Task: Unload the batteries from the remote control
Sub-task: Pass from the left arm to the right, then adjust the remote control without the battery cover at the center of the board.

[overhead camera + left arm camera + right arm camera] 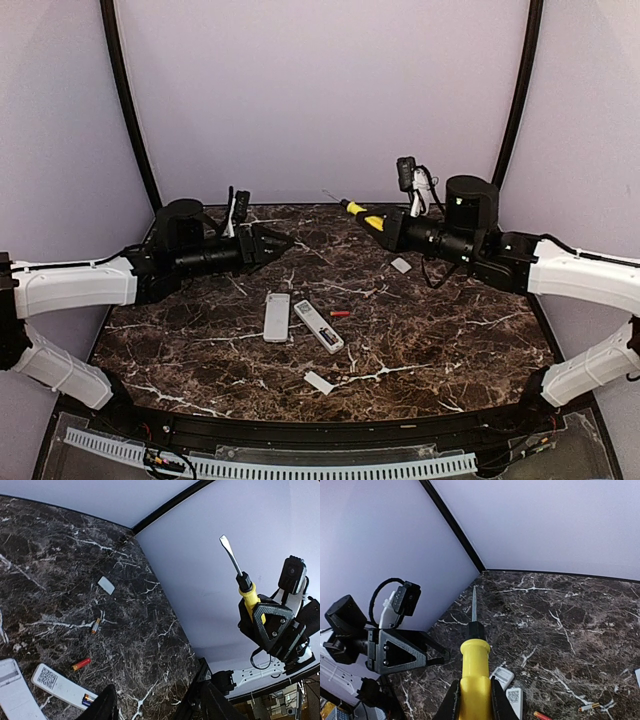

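Two white remotes lie mid-table. The right remote control (318, 326) (60, 686) lies back up with its compartment open and one battery (88, 698) still in it. The other remote (277, 317) (12, 690) lies just to its left. A loose red battery (340, 313) (81, 664) (542, 715) rests on the marble beside them, and another small cell (95, 626) (592, 707) lies farther off. My left gripper (275, 243) (155, 707) hovers open and empty above the back left. My right gripper (375, 220) (475, 702) is shut on a yellow-handled screwdriver (475, 670) (245, 582), held in the air.
A flat white cover (401, 265) (106, 585) lies under the right arm and a second cover (319, 382) near the front. The two grippers face each other across the back of the dark marble table (450, 340). Purple walls close in behind and at both sides.
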Robot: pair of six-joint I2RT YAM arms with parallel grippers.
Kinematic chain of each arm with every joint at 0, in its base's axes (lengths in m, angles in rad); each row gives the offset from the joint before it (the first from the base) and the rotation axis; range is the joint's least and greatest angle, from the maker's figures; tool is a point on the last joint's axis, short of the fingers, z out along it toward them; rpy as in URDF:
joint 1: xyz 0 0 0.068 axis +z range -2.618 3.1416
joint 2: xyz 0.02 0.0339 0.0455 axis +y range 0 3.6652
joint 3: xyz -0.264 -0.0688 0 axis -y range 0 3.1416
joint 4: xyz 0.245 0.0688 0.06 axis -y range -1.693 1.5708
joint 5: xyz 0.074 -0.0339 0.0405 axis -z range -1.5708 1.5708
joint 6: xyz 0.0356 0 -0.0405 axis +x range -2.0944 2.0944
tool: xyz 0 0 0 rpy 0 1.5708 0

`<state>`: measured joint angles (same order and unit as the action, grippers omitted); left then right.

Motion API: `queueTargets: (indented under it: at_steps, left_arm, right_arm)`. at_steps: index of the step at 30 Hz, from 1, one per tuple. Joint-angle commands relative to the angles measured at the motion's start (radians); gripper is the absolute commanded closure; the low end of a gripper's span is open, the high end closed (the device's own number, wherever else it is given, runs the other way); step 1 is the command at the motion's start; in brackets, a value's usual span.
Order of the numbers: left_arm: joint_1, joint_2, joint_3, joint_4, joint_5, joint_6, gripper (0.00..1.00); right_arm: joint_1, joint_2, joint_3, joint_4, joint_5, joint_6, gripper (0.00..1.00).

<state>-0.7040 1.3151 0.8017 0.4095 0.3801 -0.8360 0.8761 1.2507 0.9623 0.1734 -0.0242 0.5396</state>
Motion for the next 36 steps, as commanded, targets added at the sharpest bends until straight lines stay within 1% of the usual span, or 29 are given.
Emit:
queueTargets:
  at_steps: [1,5,9,12,19,24,36]
  left_arm:
    - [-0.044,0.032,0.043,-0.247,-0.052,-0.099,0.43]
    - [-0.097,0.102,0.062,-0.27,-0.065,-0.167,0.42]
    - [-0.121,0.183,0.102,-0.3,-0.06,-0.215,0.39]
    - [-0.129,0.223,0.126,-0.304,-0.069,-0.231,0.38]
    - [-0.13,0.328,0.206,-0.4,-0.081,-0.194,0.37]
    - [-0.129,0.372,0.243,-0.5,-0.09,-0.169,0.35]
    - [-0.13,0.412,0.246,-0.508,-0.113,-0.146,0.33]
  right_arm:
    - [-0.007,0.042,0.036,-0.182,0.083,-0.051,1.0]
    - [-0.006,0.036,0.019,-0.223,0.087,-0.072,1.0]
    - [-0.006,0.006,-0.01,-0.216,0.095,-0.084,1.0]
    - [-0.006,-0.014,-0.031,-0.205,0.101,-0.083,1.0]
    - [-0.006,-0.037,-0.064,-0.188,0.113,-0.072,1.0]
    - [-0.006,-0.037,-0.064,-0.192,0.132,-0.066,1.0]
    - [-0.006,0.02,-0.027,-0.2,0.127,-0.072,1.0]
